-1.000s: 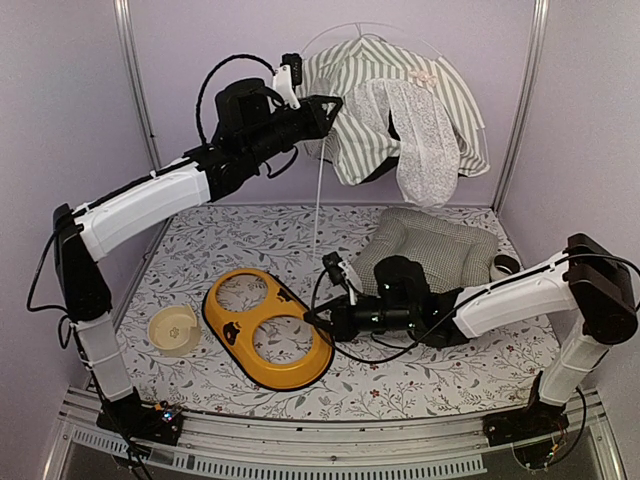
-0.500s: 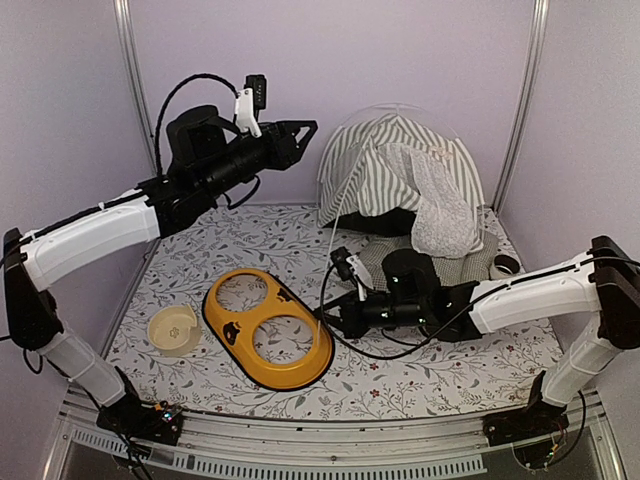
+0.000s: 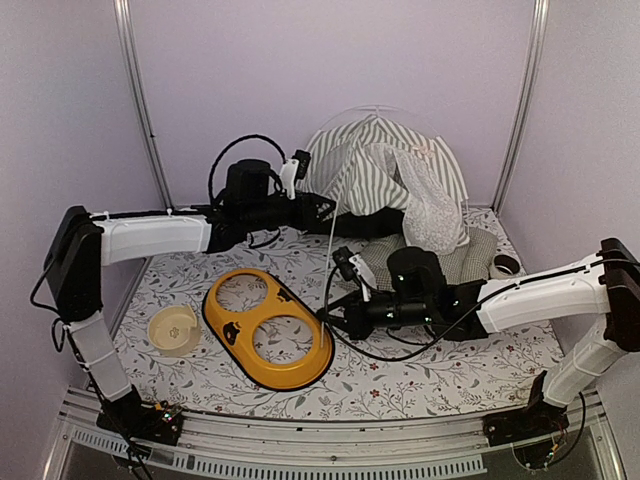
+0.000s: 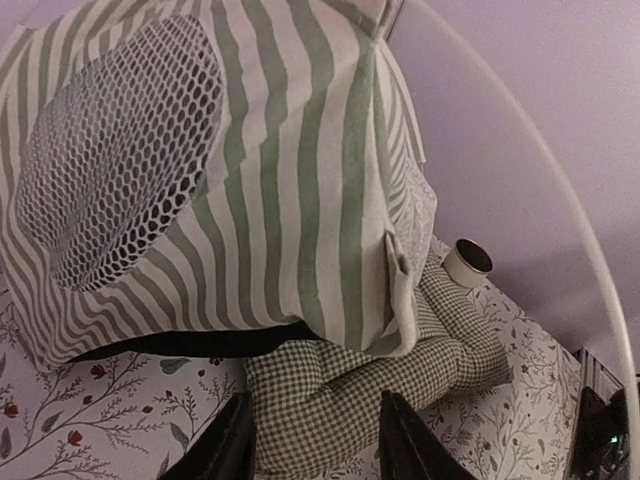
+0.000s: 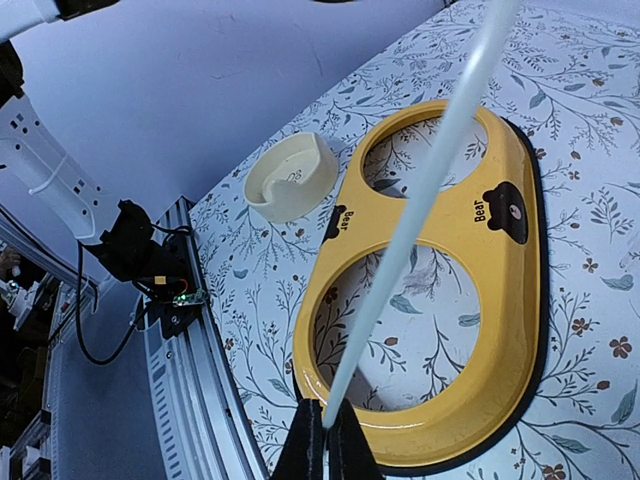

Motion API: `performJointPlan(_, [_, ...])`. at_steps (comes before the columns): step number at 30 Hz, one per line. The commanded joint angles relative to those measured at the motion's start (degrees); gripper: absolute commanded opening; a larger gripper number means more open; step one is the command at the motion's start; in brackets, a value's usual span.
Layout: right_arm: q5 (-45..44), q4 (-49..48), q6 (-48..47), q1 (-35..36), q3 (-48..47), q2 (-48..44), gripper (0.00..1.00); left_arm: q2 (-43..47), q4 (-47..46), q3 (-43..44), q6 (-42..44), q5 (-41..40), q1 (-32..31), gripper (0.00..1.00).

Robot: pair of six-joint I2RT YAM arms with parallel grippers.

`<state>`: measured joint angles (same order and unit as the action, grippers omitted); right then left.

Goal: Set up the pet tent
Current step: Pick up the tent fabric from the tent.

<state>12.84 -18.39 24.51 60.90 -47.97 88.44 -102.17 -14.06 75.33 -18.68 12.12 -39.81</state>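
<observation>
From above, the green-and-white striped fabric pet tent (image 3: 372, 172) stands half-slumped at the far edge of the tabletop (image 3: 200, 255), towards the far right corner. It partly covers a green-checked padded cushion (image 3: 478, 252). The left gripper (image 3: 322, 208) hovers just beside the tent's left side. The right gripper (image 3: 326, 317) lies low near the middle of the tabletop, clamped on a thin white flexible pole (image 3: 331, 260) that rises towards the tent. A yellow oval two-hole bowl holder (image 3: 268, 328) lies nearer the front edge, with a small cream bowl (image 3: 172, 330) to its left.

In the left wrist view, the left gripper's (image 4: 315, 452) jaws stand moderately apart with nothing between them. Beyond them are the cushion (image 4: 370, 390) and the tent (image 4: 290, 170) with its round grey mesh window (image 4: 120, 150). A white pole (image 4: 565, 200) arcs on the right, and a small cup (image 4: 467, 262) sits past the cushion.

In the right wrist view, the right gripper's (image 5: 325, 432) jaws are pinched tight on the pole (image 5: 420, 200). Below it lie the yellow holder (image 5: 500, 330) and the cream bowl (image 5: 290, 178).
</observation>
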Motion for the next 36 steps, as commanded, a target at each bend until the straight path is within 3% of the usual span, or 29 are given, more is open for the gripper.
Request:
performJointPlan(1, [0.64, -1.65, -3.29, 0.14, -0.28, -1.48, 0.00, -2.63, -3.41, 4.30, 0.93, 5.63, -1.34, 0.44])
performJointPlan(10, [0.67, -1.38, -2.88, 0.18, -0.19, -1.61, 0.00, -7.37, -5.03, 8.54, 1.20, 6.78, -2.76, 0.55])
performJointPlan(16, [1.01, -1.21, -2.72, 0.17, -0.28, -1.89, 0.00, -12.03, -0.50, 14.57, 2.00, 2.53, -3.02, 0.53])
performJointPlan(21, [0.31, -0.86, -2.17, 0.18, 0.01, -2.71, 0.00, -13.62, -0.26, 15.77, 2.39, 3.87, -3.74, 0.54])
performJointPlan(23, [-0.10, -0.46, -1.48, 0.11, 0.04, -3.03, 0.00, -13.83, -0.07, 15.73, 2.78, 3.95, -4.14, 0.47])
performJointPlan(24, [-0.11, -0.38, -1.22, 0.05, 0.06, -3.20, 0.00, -13.92, 0.23, 15.66, 2.91, 3.65, -4.36, 0.38])
performJointPlan(26, [0.42, -0.33, 0.02, -0.47, 0.15, -3.56, 0.00, -13.53, 0.21, 14.65, 3.06, 2.80, -4.54, 0.07])
performJointPlan(27, [0.89, -0.28, 0.58, -1.18, 0.29, -3.84, 0.00, -12.93, -0.27, 13.45, 3.22, 2.43, -4.62, 0.00])
performJointPlan(36, [10.54, -1.72, 8.29, -7.96, 1.57, -4.83, 0.00, -0.98, -16.69, -10.66, 7.88, -5.72, -10.52, 0.00])
